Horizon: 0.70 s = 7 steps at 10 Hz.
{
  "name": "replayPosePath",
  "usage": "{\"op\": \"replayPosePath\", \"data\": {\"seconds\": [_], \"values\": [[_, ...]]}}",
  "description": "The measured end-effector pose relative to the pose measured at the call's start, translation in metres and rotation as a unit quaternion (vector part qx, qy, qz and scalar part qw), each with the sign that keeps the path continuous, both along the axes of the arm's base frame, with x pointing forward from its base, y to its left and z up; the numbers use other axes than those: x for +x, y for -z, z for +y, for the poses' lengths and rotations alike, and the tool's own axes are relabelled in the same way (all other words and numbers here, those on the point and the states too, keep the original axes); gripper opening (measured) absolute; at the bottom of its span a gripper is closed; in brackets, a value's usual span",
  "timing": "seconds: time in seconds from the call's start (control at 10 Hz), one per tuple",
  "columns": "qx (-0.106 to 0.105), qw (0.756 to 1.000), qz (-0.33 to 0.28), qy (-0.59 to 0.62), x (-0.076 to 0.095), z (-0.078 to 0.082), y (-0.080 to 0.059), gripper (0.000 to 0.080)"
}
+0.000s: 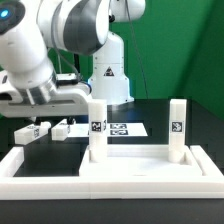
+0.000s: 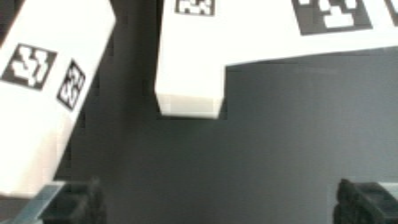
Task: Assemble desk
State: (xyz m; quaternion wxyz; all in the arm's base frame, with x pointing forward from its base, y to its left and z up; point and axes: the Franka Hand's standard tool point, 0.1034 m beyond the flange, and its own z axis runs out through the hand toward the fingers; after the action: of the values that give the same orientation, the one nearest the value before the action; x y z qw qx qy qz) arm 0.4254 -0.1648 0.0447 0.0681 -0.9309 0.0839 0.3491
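Note:
The white desk panel (image 1: 130,160) with its raised rim lies near the front of the table. Two white leg posts stand upright on it, one (image 1: 97,130) at the middle and one (image 1: 177,128) toward the exterior view's right. Two loose leg posts (image 1: 30,133) (image 1: 65,127) lie on the black table at the exterior view's left. My gripper (image 1: 42,100) hovers just above them, open and empty. In the wrist view my gripper (image 2: 217,202) has dark fingertips (image 2: 71,202) spread wide over bare table. One tagged leg (image 2: 45,90) lies beside them and another leg's end (image 2: 187,85) lies ahead.
The marker board (image 1: 125,128) lies flat behind the upright legs and also shows in the wrist view (image 2: 311,40). A low white border rail (image 1: 110,186) runs along the front and the exterior view's left side. The robot base (image 1: 108,70) stands at the back.

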Motion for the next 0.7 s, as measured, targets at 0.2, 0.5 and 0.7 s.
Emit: {"op": "replayPosePath", "data": {"seconds": [0.2,0.5,0.7], "values": [[0.015,0.997,0.077,0.002,-0.014,0.002,0.002,0.0649],[0.011,0.998,0.068,-0.002,-0.008,0.001,0.006,0.0649],[0.015,0.996,0.085,0.005,-0.029,0.007,0.018,0.0649]]}}
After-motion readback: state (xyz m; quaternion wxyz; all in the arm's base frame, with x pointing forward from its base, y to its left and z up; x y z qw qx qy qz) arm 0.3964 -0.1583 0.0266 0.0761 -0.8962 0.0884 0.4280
